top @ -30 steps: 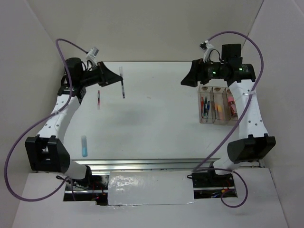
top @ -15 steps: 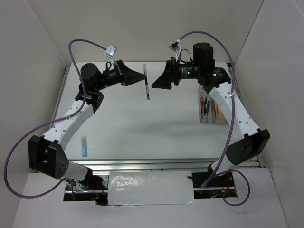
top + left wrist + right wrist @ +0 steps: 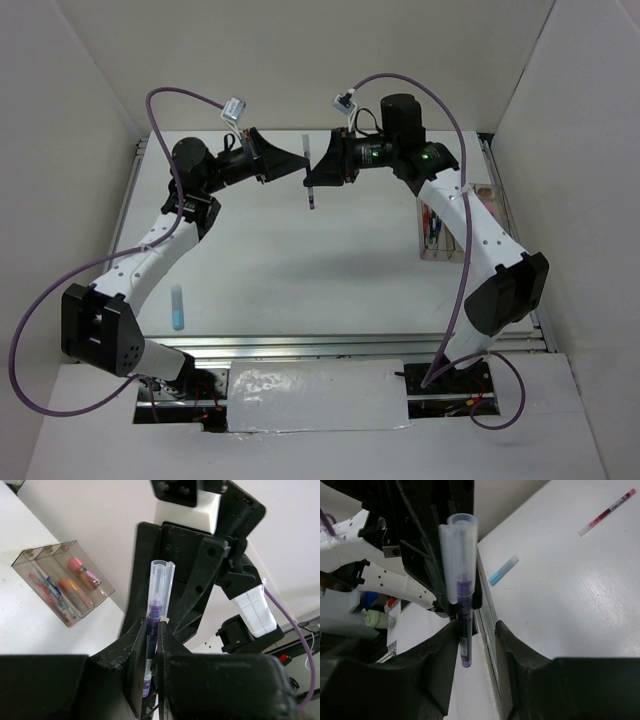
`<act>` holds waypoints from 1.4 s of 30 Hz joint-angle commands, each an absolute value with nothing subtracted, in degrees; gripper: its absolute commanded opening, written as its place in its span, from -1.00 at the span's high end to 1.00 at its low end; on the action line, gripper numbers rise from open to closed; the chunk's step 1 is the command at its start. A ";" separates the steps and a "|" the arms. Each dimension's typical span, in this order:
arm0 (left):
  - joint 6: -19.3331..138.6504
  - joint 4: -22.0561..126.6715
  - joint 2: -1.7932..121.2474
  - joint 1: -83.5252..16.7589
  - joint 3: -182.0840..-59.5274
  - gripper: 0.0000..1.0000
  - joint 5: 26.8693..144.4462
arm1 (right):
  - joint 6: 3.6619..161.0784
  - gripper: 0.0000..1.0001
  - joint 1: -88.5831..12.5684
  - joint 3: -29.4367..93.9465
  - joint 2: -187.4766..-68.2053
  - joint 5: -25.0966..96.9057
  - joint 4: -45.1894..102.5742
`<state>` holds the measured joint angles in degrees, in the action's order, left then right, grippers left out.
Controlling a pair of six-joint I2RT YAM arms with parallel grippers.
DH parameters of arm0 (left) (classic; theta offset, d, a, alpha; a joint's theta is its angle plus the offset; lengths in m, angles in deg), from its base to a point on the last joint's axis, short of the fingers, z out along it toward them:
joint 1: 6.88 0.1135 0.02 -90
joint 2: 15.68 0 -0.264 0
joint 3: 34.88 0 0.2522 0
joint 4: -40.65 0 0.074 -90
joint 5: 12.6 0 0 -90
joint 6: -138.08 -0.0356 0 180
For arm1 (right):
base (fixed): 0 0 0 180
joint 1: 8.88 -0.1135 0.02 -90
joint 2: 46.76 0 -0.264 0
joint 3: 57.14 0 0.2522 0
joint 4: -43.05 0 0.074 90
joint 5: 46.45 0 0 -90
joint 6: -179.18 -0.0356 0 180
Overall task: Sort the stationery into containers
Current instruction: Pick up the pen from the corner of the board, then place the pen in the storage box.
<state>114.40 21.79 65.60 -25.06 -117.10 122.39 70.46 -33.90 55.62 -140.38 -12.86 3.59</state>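
Note:
My left gripper (image 3: 300,164) is shut on a purple pen with a clear cap (image 3: 311,180) and holds it upright in the air above the far middle of the table. In the left wrist view the pen (image 3: 159,597) stands up from between the shut jaws (image 3: 155,632). My right gripper (image 3: 322,176) faces it, open, with its fingers either side of the pen (image 3: 463,607), which is close to one finger. The clear three-bin container (image 3: 447,228) sits at the right and holds several pens and markers (image 3: 62,587).
A light-blue marker (image 3: 178,308) lies at the near left of the table and also shows in the right wrist view (image 3: 503,570). A thin red pen (image 3: 607,511) lies on the table. Purple cables loop over both arms.
The left gripper carried the pen right toward the middle. The right gripper swung left from over the bins and now has its open fingers around the pen.

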 commanded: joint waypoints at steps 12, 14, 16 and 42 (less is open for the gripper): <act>90.62 57.90 67.28 -19.64 -130.17 -0.99 120.56 | 77.65 1.00 -28.84 53.13 -135.09 -10.25 -1.19; 82.75 66.24 69.13 -17.09 -135.44 -0.99 117.76 | 85.18 1.00 -25.42 52.25 -133.51 -3.70 -8.89; 72.81 75.88 70.97 -15.51 -138.18 -0.99 115.47 | 88.47 1.00 -21.74 50.23 -131.76 2.38 -13.75; 55.19 77.28 84.07 -5.04 -137.76 -0.99 84.96 | 99.56 0.83 -1.58 51.10 -155.12 38.36 -20.19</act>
<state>55.61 78.46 82.56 -7.53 -136.67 87.37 100.17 -1.72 47.62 -153.63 37.31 -20.91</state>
